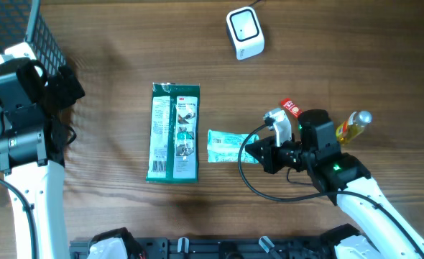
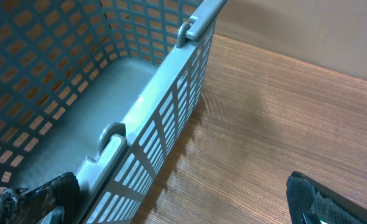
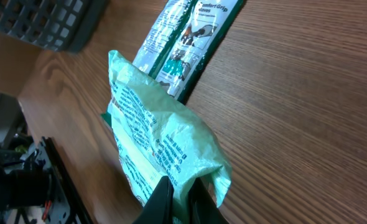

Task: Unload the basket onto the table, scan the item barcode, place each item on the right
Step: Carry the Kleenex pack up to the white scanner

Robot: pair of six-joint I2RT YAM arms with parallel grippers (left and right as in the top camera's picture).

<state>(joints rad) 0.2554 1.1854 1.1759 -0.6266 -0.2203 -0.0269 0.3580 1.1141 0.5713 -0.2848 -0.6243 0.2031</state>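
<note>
The right gripper [image 3: 182,202] is pinched tight on one end of a pale green packet [image 3: 165,140], whose other end lies just right of the long green package [image 1: 174,131]. The white scanner [image 1: 244,32] sits on the tabletop [image 1: 341,50] well beyond the package, toward its far right. Far left of the package, the left gripper [image 2: 177,193] gapes wide, holding nothing, at the basket [image 2: 146,118] rim.

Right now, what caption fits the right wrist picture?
Right gripper pinches a crinkly pale-green plastic packet over the brown wooden table.

basket [image 2: 149,99] rim left | table [image 2: 283,124] right | fingers [image 2: 46,193] spread wide
</note>
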